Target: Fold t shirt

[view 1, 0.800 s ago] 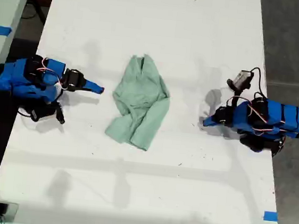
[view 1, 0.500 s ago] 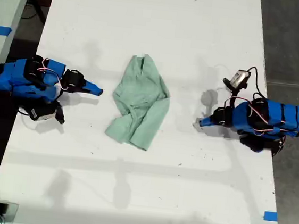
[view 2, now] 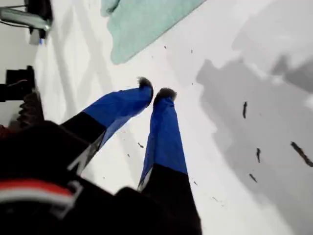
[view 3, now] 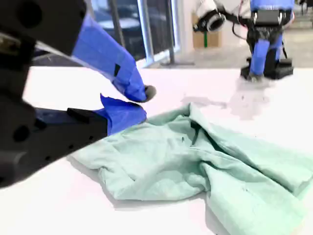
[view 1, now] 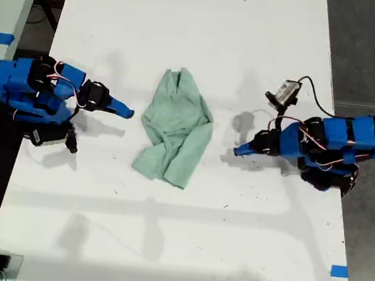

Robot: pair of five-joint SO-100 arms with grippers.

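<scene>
**Operator:** Where's the shirt, and has it moved?

**Robot:** You'll find the t shirt (view 1: 174, 136) in the middle of the white table (view 1: 185, 33), bunched and creased, with one end doubled over on itself. It lies where it lay a moment ago; nothing has touched it, so you have no fold yet.

**Operator:** What did change, then?

**Robot:** My first gripper (view 1: 238, 149), on the exterior view's right, has reached in towards the cloth and now sits near its edge, though apart from it. Its jaws are pinched almost together on nothing. My second gripper (view 1: 127, 113), on the exterior view's left, has barely shifted; it sits just beside the opposite edge, its jaws likewise close together and empty.

**Operator:** So where does that leave me?

**Robot:** At the approach, I'd judge. You have both arms flanking the shirt, but each will need its jaws opened before it can take fabric, and the crumple probably wants spreading flat first.
</scene>
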